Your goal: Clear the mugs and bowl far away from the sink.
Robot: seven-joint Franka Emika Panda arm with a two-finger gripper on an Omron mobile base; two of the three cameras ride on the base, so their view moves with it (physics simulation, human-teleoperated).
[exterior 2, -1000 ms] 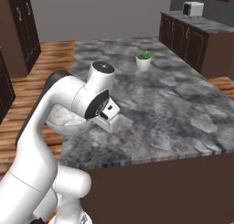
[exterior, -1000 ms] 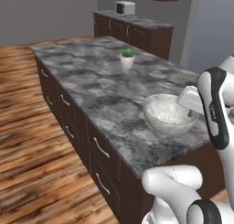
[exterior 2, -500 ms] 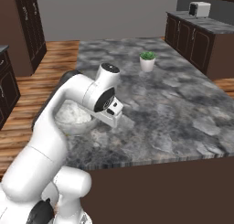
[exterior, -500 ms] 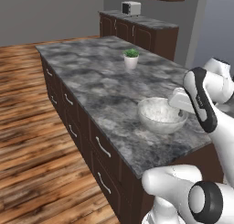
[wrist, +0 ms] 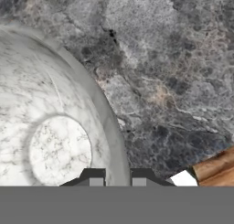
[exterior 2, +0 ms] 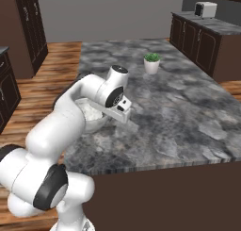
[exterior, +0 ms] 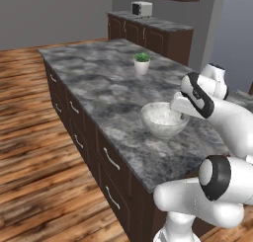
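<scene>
Compared with a second ago, both base views have shifted as a whole, which indicates base travel; the bowl [exterior: 163, 119] remains in the same position relative to the arm. The claw [wrist: 117, 178] is clenched on the bowl rim, one finger inside and one outside, and the bowl sits over the near end of the marbled grey desk [exterior: 104, 83], well apart from the potted plant [exterior: 142, 63]. No brand, label or legible writing appears on any item.

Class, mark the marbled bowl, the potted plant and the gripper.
bowl [exterior: 160, 118], left base view, inner wall.
potted plant [exterior 2: 151, 66], right base view, white pot.
gripper [wrist: 117, 178], hand view, between fingertips at the bowl's rim.
</scene>
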